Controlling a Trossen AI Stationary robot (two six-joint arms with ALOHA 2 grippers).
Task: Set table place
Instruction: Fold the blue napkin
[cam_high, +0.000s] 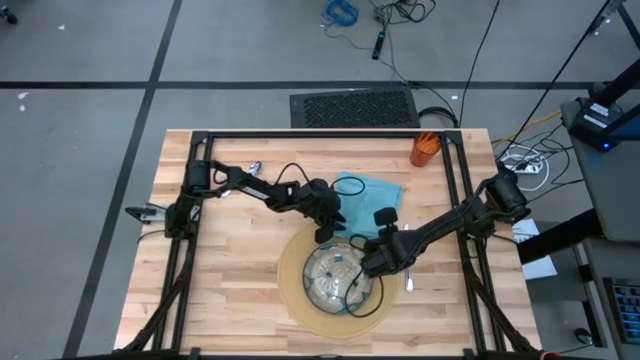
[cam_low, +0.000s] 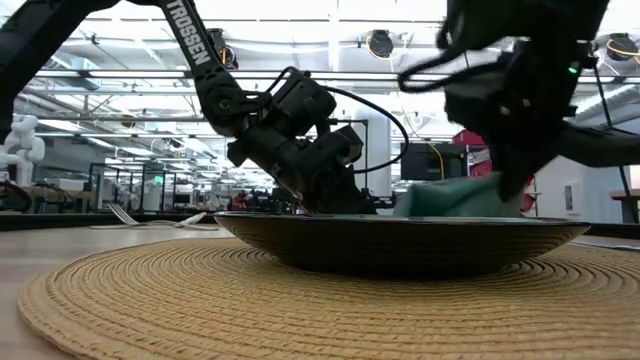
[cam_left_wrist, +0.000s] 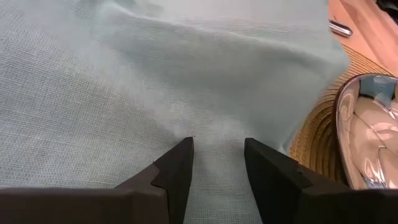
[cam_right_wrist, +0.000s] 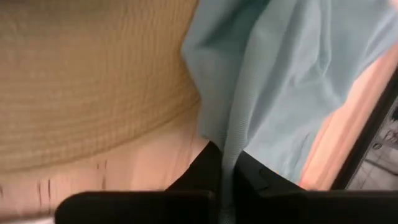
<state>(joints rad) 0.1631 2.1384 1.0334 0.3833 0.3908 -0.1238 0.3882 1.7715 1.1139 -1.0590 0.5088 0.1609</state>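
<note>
The large light butcher-block wooden bench carried a round tan woven mat near its front centre, with a patterned glass bowl seated in the middle of it, evidently so the dish anchors the place setting. A teal cloth napkin lay rumpled at about twelve to one o'clock from the bowl, its near edge lapping the mat's rim; both arms had converged on it, which I judge to be an effort to spread or reposition it beside the mat. The left claw reached in from ten o'clock, arm stretched low and angled down, its jaws narrowly parted with the cloth lying smooth between them; whether they truly gripped it could not be confirmed. The right claw came in from three o'clock with its elbow raised and wrist tipped down at the mat's edge, jaws pressed together on a fold of the napkin, pinching it well above the wood. A small orange cup stood at the bench's far right corner, at about one o'clock from the bowl, well apart. A piece of silver cutlery lay just beside the mat at three o'clock, and another piece at ten o'clock, near the far left; which utensils they were could not be determined.
</note>
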